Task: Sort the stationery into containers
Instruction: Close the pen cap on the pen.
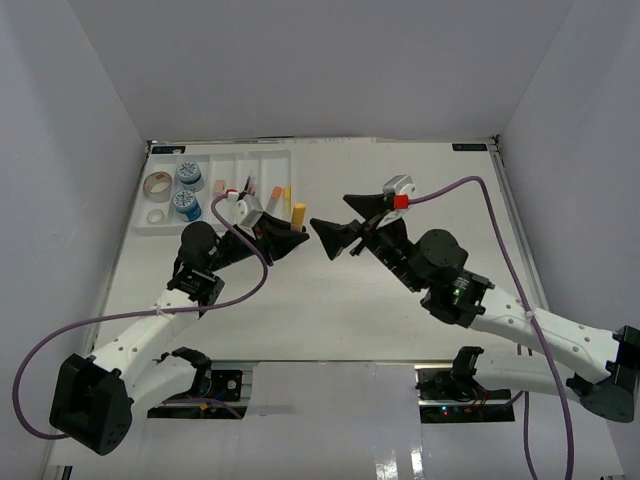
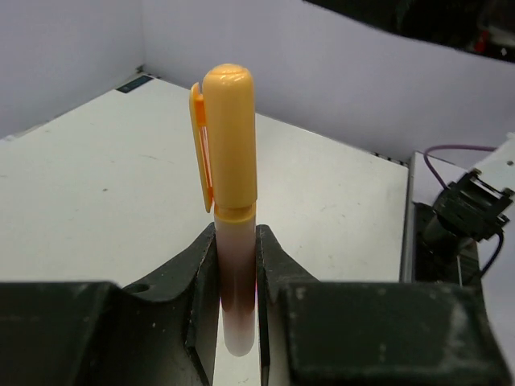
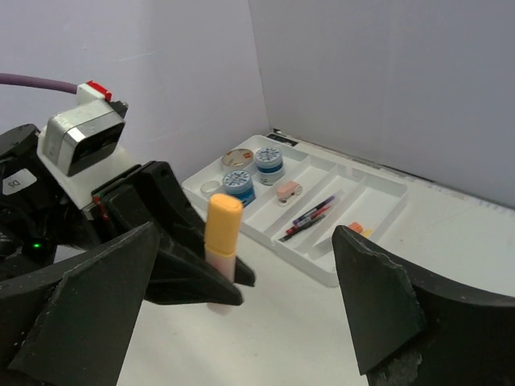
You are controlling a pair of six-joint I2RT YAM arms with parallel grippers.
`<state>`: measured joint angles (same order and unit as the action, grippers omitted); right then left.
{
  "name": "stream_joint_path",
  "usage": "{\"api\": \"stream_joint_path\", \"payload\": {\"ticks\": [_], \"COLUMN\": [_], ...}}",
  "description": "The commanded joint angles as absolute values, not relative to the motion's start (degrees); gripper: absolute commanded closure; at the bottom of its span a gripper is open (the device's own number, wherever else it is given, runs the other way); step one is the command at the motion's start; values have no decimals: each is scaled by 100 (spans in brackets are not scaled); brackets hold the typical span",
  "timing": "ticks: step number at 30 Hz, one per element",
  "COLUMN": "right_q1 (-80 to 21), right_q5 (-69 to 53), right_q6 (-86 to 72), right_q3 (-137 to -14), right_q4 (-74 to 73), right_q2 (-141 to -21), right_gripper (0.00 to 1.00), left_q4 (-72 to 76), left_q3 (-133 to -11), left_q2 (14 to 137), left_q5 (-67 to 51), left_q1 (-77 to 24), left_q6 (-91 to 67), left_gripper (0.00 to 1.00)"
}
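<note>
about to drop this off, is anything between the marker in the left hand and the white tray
Nothing visible does. The marker stands upright, clamped in the left hand, close beside the tray with only bare table between them. The open right hand is on the marker's other side, away from the tray.

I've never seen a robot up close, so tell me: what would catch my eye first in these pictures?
First, the orange-capped plastic marker with a pale barrel, clamped upright in the left pincer over the white table. The right pincer faces it from close by, jaws wide open and empty. Beyond, at the far left, a white compartmented plastic tray holds two blue-white round tubs and some thin pens.
</note>
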<state>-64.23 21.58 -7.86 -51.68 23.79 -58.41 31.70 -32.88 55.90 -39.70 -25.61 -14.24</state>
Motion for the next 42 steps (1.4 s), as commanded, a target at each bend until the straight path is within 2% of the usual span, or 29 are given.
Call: {"api": "stream_joint_path", "payload": {"ticks": [1, 5, 8, 14, 25, 33, 42], "right_q1": [-5900, -5082, -4536, -4359, -4359, -4185, -3700], "right_q5": [1329, -205, -895, -1186, -1432, -1019, -2213], "right_q6": [-344, -246, -308, -185, -123, -26, 166], "right_q3": [-5545, -5923, -6169, -6415, -6662, -6592, -6793], "right_q4": [1531, 871, 756, 677, 694, 493, 211], "right_q2": [-5468, -5449, -5572, -5994, -6477, -6311, -6258], "right_gripper": [5, 9, 12, 12, 13, 12, 13], "left_q4": [3463, 3603, 3665, 3999, 4228, 4271, 4210], "left_q3": [-3664, -4120, -4341, -4509, -4280, -4175, -4078], "left_q2": [5791, 6300, 6556, 6803, 6715, 6636, 6600], "left_q5": [-5043, -5947, -6274, -6732, -6891, -6873, -6820], "left_q1": [-2566, -2566, -2566, -2566, -2566, -2566, -2566], "left_q6": [-1512, -1643, -1740, -1969, -2074, -2083, -2100], "left_gripper": [100, 100, 100, 100, 100, 100, 100]}}
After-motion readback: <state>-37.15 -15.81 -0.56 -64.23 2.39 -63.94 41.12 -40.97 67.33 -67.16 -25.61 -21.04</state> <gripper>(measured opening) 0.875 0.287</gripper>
